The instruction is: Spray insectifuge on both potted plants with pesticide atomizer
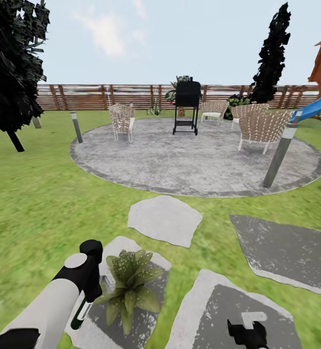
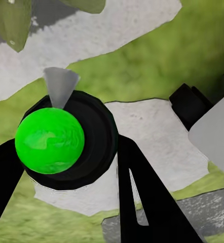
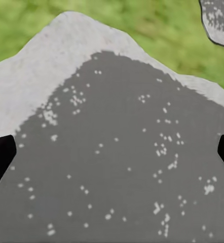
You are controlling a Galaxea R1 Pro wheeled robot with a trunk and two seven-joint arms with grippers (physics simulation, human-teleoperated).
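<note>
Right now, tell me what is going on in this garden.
The robot stands on the lawn among flat stepping stones, facing a round paved patio with chairs and a grill. Its left gripper is shut on the spray bottle, holding it right beside a small spiky-leaved plant that sits on a stone at the robot's feet. The right gripper hangs open and empty over another stone. A short cone of spray is visible at this moment.

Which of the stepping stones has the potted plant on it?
The stepping stone nearest the left gripper, lower left in the head view. The green rosette potted plant sits on it; the other stones nearby are bare.
</note>
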